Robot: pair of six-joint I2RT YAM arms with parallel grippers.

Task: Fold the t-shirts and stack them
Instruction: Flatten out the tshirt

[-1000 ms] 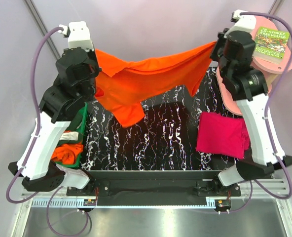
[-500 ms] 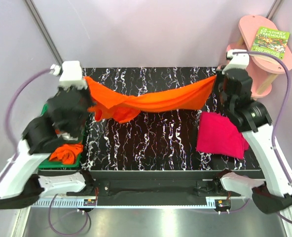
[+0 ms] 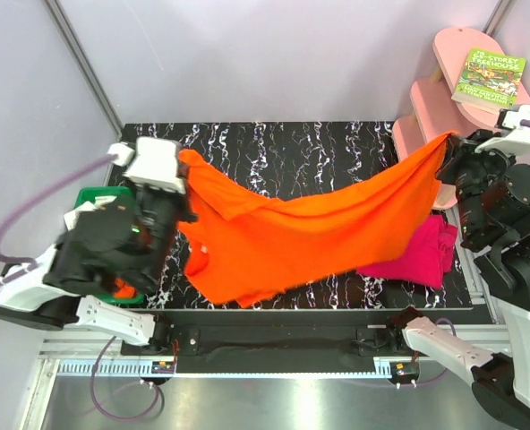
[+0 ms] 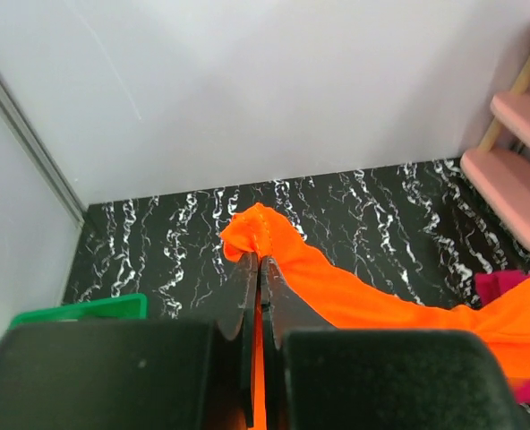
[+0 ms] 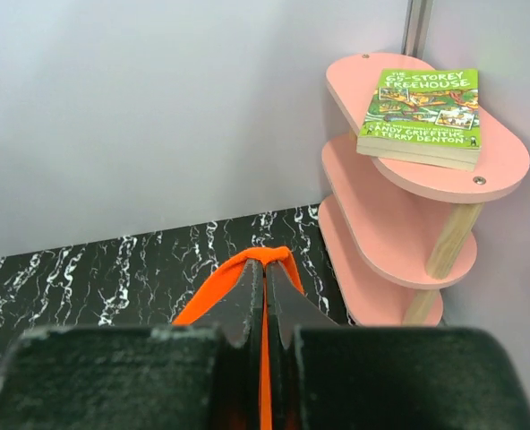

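Observation:
A bright orange t-shirt (image 3: 310,228) hangs in the air, stretched between both arms above the black marble table (image 3: 283,143). My left gripper (image 3: 184,170) is shut on its left end (image 4: 258,235), and my right gripper (image 3: 446,148) is shut on its right end (image 5: 267,260). The cloth sags in the middle and its lower hem drapes toward the table's front edge. A folded magenta-pink t-shirt (image 3: 422,251) lies at the right of the table, partly hidden behind the orange one. More t-shirts sit in the green bin (image 3: 93,193) at the left, mostly hidden by my left arm.
A pink three-tier shelf (image 3: 466,81) stands at the back right, with a green-covered book (image 3: 489,76) on its top tier, also seen in the right wrist view as the book (image 5: 422,112). Grey walls close off the back and left.
Both arms have pulled back toward the near edge and swung apart. The orange shirt came down and forward with them, from a taut band at the back to a sagging sheet over the table's middle.

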